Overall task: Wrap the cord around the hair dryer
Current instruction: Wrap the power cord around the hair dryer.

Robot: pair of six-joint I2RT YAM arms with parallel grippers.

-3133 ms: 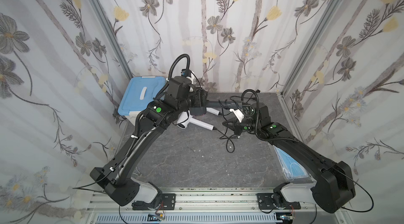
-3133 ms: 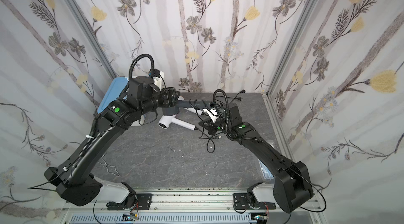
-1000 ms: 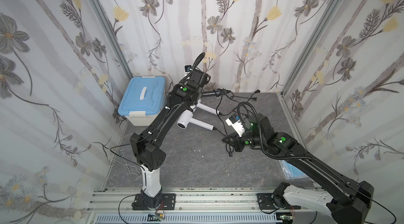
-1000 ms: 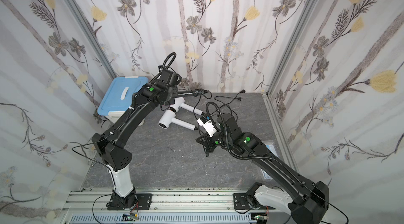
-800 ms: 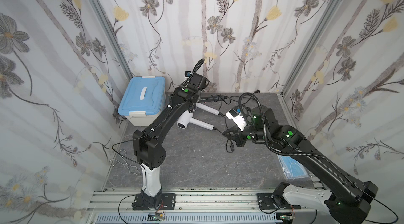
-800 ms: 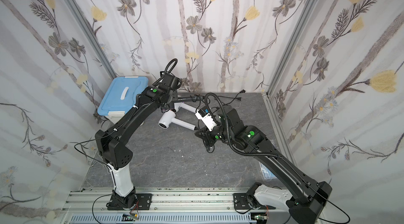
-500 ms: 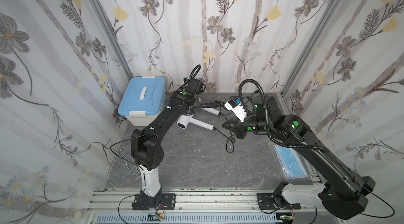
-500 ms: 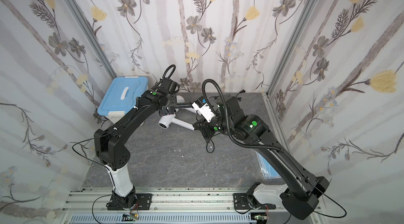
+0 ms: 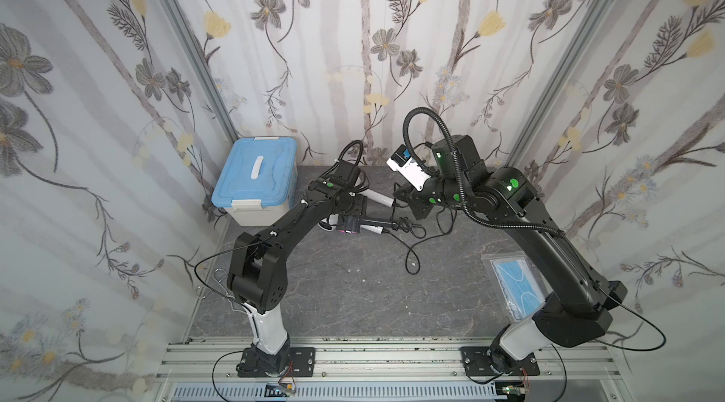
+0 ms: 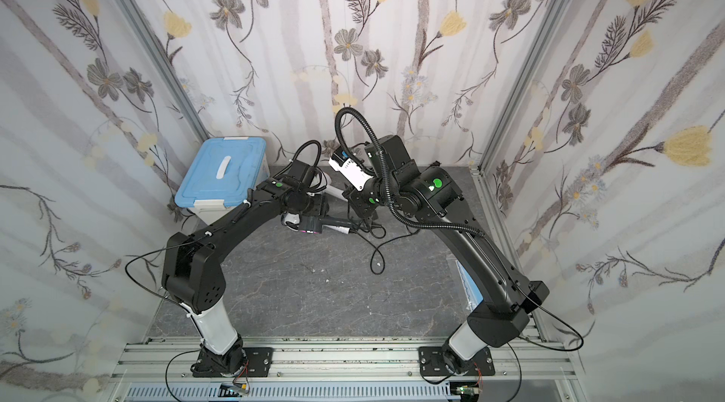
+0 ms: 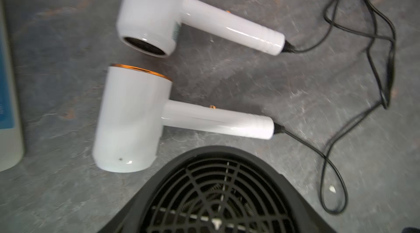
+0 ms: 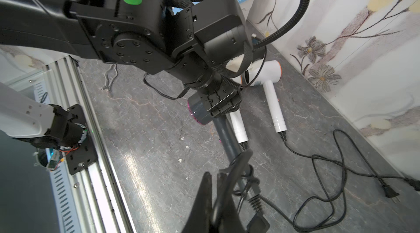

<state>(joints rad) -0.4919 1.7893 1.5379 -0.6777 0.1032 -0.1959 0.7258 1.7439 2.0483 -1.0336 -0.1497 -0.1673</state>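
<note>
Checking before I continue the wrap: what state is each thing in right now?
Left gripper: shut on the grey hair dryer's head.
Right gripper: shut on the cord.
Grey hair dryer: held up over the table.
Cord: pinched near the handle's end, rest loose.
White hair dryer with the orange ring: lying flat, cord unwrapped.
Other white hair dryer: lying flat, cord unwrapped.
Blue-lidded box: lid on.

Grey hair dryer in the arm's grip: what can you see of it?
The grey dryer looks like matt dark plastic: a short round head with a pink rim and a black grille, and a straight handle. The jaws of the left gripper clamp the head. A few loops of black cord sit near the handle's end, where the right gripper pinches it shut.
</note>
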